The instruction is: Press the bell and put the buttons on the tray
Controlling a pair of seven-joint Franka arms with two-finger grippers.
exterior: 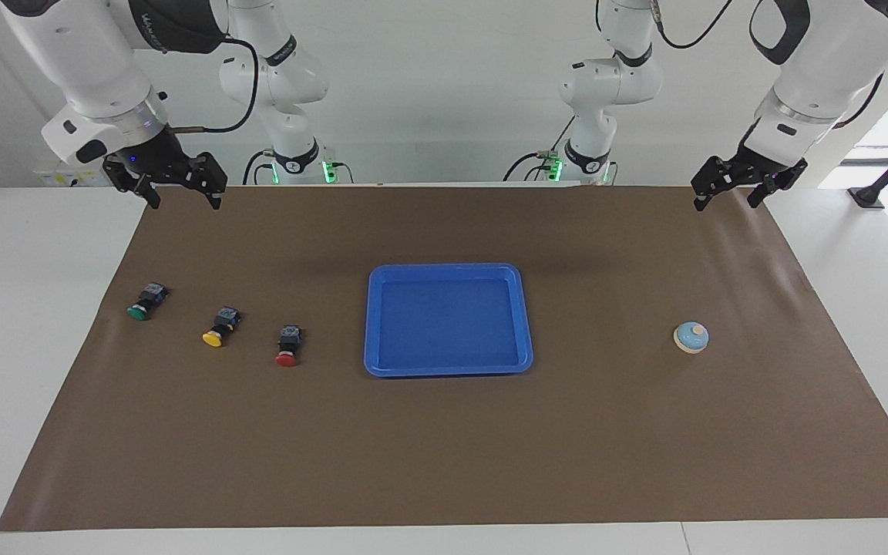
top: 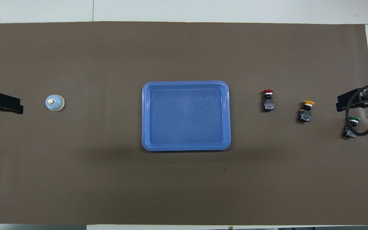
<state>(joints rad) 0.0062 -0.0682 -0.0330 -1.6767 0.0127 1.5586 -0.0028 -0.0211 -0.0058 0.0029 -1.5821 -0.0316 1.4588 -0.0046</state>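
The blue tray point(exterior: 448, 269) lies empty at the middle of the brown mat; it also shows in the overhead view point(top: 186, 83). The green button point(exterior: 147, 301), yellow button point(exterior: 220, 326) and red button point(exterior: 288, 344) lie on their sides in a row toward the right arm's end, the red one closest to the tray. The light-blue bell point(exterior: 691, 338) stands toward the left arm's end. My right gripper point(exterior: 184, 202) hangs open and empty high over the mat's right end in the overhead view. My left gripper point(exterior: 725, 202) hangs open and empty high over the mat's left end in that view.
The brown mat point(exterior: 444, 447) covers most of the white table. In the overhead view the bell point(top: 55, 103), red button point(top: 268, 100), yellow button point(top: 306, 111) and green button point(top: 351, 126) flank the tray; a black cable partly crosses the green one.
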